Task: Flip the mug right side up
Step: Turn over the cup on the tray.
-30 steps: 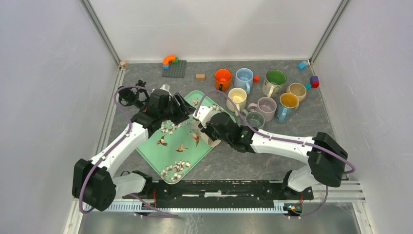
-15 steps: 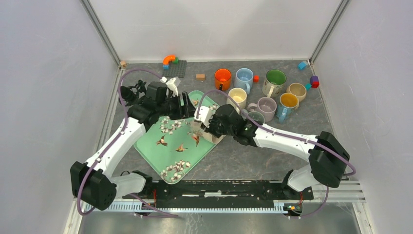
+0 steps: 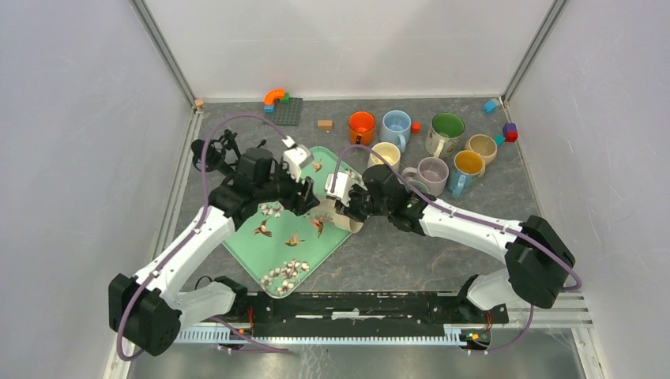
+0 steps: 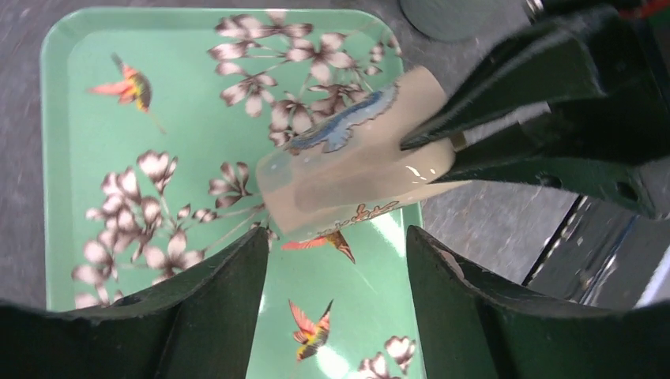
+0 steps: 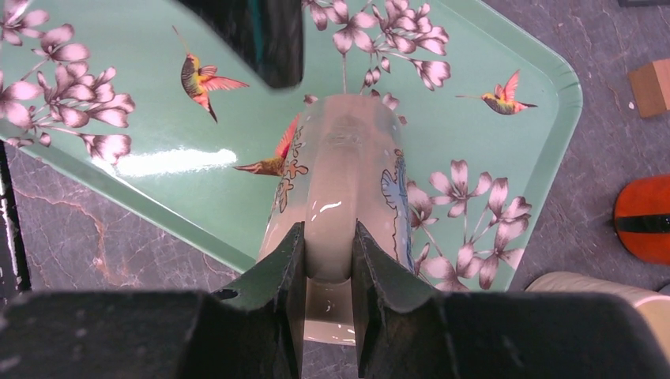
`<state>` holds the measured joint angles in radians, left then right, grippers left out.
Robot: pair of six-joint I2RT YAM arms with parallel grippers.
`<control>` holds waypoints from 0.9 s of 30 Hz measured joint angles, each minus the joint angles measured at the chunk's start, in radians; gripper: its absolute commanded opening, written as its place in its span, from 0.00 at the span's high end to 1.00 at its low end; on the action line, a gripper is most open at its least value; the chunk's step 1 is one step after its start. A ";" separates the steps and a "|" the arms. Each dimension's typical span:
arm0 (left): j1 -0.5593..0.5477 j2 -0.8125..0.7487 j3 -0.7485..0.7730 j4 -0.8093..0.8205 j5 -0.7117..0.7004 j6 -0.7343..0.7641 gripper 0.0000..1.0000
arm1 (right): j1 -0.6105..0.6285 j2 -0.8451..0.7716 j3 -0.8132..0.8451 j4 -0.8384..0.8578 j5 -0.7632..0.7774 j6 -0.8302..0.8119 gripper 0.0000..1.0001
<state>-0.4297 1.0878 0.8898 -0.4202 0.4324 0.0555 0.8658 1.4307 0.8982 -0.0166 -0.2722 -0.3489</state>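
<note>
While the right claw (image 5: 328, 234) is pinching the handle (image 5: 328, 264) of the cream mug (image 5: 348, 166), with its two fingers pressed on it from both sides, the mug lies on its side over the near right edge of the green tray (image 5: 506, 71). In my right wrist camera the long axis runs straight away from this claw, in one line with the fingers, and the handle is turned up toward the camera. The axis looks about level with the tabletop (image 5: 71, 237), going from the tray's edge toward its middle. Whether the body rests on the tray or hangs a little above it, I cannot tell.

The left claw (image 4: 336, 237) is spread wide and holds nothing. The mug is just ahead of it, in line with the gap between its fingers but not touching them, and the end that points into the tray faces this claw. I cannot say surely if that end is the mouth or the base. I judge the next move turns on this: the right claw must swing the axis from lying to upright, mouth upward, and the left claw is near enough to steady the free end.
</note>
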 measured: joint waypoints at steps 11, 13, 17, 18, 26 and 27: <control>-0.141 0.096 -0.056 0.140 -0.003 0.360 0.29 | -0.019 -0.008 -0.030 0.004 -0.047 -0.023 1.00; -0.143 0.118 -0.056 0.169 0.001 0.380 0.30 | -0.026 -0.015 -0.041 0.004 -0.046 -0.023 1.00; -0.147 0.157 -0.056 0.222 0.024 0.407 0.30 | -0.035 -0.033 -0.074 0.029 -0.030 -0.022 1.00; -0.150 0.159 -0.058 0.234 0.026 0.410 0.30 | -0.037 -0.038 -0.083 0.039 -0.024 -0.023 1.00; -0.175 0.108 -0.154 0.322 0.042 0.410 0.28 | -0.057 -0.099 -0.209 0.205 -0.029 -0.005 1.00; -0.175 0.098 -0.170 0.322 0.040 0.410 0.26 | -0.062 -0.105 -0.223 0.227 -0.035 0.002 1.00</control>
<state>-0.6048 1.1862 0.7200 -0.0982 0.4725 0.4660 0.8036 1.3262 0.6754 0.2108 -0.3069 -0.3466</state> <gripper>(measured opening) 0.711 0.276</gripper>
